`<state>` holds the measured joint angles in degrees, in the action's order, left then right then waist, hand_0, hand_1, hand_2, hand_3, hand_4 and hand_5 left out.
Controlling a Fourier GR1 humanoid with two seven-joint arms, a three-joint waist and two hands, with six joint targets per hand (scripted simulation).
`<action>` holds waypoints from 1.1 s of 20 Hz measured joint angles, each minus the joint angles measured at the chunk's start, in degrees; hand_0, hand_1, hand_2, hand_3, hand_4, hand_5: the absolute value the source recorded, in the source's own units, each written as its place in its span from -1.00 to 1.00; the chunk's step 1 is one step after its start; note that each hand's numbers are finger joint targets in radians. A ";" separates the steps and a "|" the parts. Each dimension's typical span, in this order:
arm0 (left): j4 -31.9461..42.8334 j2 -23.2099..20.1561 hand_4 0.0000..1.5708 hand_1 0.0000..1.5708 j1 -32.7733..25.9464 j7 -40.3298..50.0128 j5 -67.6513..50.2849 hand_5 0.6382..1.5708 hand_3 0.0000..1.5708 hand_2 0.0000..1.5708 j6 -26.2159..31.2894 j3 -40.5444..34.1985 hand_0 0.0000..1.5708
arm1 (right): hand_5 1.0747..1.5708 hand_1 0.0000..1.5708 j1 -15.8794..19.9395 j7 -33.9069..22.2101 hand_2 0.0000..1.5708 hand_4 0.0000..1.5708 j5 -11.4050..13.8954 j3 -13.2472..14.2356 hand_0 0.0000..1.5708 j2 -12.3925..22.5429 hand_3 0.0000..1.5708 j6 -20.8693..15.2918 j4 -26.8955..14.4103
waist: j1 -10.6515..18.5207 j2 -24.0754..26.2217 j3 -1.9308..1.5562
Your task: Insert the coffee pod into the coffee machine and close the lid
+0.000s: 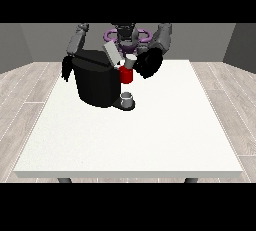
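Note:
A black coffee machine (95, 82) stands at the back of the white table (135, 135), just left of centre, with its grey lid (113, 54) tilted up and open. A red holder (126, 75) juts out at the machine's front top. A small light coffee pod (131, 62) is just above that red holder, held in the hand at the view's right (149, 63), whose fingers curl around it. The hand at the view's left (66, 68) hangs beside the machine's left side, holding nothing; how its fingers lie does not show.
A small grey cup (127, 98) sits on the machine's drip base under the red holder. The wide white table stretches toward the camera in front of the machine.

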<state>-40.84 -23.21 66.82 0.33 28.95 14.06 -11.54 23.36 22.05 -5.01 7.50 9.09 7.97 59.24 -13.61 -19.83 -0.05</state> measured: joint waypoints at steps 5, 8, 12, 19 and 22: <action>0.85 -1.16 -0.25 0.77 1.40 0.45 -0.02 1.00 0.76 0.83 -1.36 -1.10 0.77 | 1.00 -1.00 1.61 -1.08 -1.00 -0.68 0.35 -0.47 -1.00 -0.24 -1.00 -0.19 -0.40 | -1.18 -0.71 0.01; 0.78 -1.70 -0.20 0.79 1.59 0.47 0.59 1.00 0.78 0.83 -2.14 -1.01 0.79 | 1.00 -1.00 2.38 -1.68 -1.00 -0.68 0.33 -0.64 -1.00 -0.34 -1.00 -0.02 -0.72 | -1.57 -0.63 0.00; 0.41 -1.80 -1.00 -1.00 2.21 0.24 -0.15 1.00 -0.55 -0.55 -2.04 -1.71 -1.00 | 1.00 -1.00 3.29 -1.08 -1.00 -0.63 0.08 0.05 -1.00 -0.52 -1.00 -0.46 -2.03 | -1.28 -1.01 -0.02; -3.08 7.22 -1.00 -1.00 -4.95 -5.19 -4.66 1.00 -1.00 -1.00 -2.01 -1.50 -1.00 | 1.00 -1.00 -0.37 2.72 -1.00 -0.72 -2.06 4.17 -1.00 1.46 -1.00 0.75 -8.27 | 4.94 2.95 -0.01; -4.22 11.26 -1.00 -1.00 -10.63 -7.74 -7.03 1.00 -1.00 -1.00 -0.96 -1.35 -1.00 | 1.00 -1.00 -3.59 3.68 -1.00 -0.67 -2.92 5.58 -1.00 1.95 -1.00 1.24 -10.51 | 8.41 7.39 0.02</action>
<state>-45.06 -11.96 56.19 -7.40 21.92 13.10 -12.89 19.76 25.72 -7.93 13.08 11.05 9.21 48.74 -5.20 -12.44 -0.03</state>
